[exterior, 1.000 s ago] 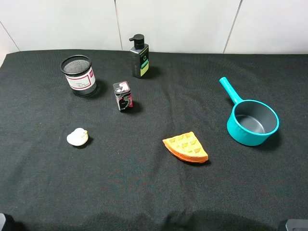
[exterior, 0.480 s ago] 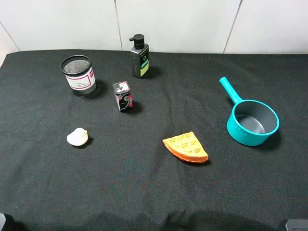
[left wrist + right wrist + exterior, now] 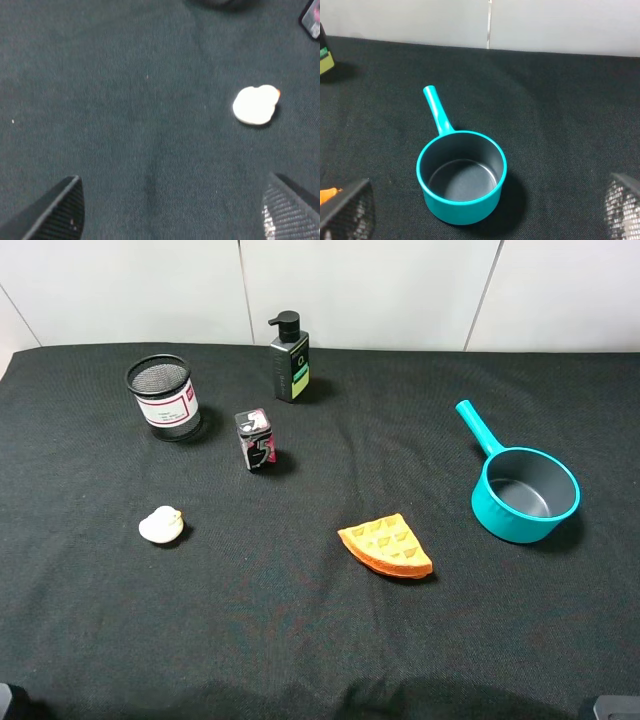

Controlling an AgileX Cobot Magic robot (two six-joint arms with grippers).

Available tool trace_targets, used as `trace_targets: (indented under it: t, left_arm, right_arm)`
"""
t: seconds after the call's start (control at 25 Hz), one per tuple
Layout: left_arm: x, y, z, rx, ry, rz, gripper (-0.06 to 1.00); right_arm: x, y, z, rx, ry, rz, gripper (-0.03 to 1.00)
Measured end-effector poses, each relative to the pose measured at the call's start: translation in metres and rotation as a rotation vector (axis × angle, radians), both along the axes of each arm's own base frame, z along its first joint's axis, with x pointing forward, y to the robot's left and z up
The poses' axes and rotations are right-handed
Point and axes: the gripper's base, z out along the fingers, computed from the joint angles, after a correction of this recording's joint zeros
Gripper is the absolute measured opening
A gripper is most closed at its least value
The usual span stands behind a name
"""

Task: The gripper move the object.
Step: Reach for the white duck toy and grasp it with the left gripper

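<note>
Overhead, l. to r.: white duck toy [image 3: 161,526] sits on black cloth [image 3: 300,620] at left, well apart from mesh cup [image 3: 163,397] behind it and waffle wedge [image 3: 387,546] at centre; teal pot [image 3: 525,493] at rt. Wrist cams catch only fingertips [image 3: 55,212]: left gripper [image 3: 172,212] spread wide, empty, duck blurred ahead; right gripper [image 3: 485,210] also spread wide, facing pot.
</note>
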Motion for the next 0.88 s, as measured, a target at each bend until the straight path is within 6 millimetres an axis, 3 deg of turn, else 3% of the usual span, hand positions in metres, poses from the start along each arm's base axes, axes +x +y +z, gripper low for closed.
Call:
trace_targets:
  t: [0.44,0.88]
  left_arm:
    - [0.070,-0.002,0.009,0.005,0.197,-0.002,0.76]
    - [0.148,-0.003,-0.009,0.038,0.380,-0.054,0.76]
  right_arm:
    - [0.000,0.000,0.000,0.000,0.000,0.000,0.69]
    - [0.000,0.000,0.000,0.000,0.000,0.000,0.69]
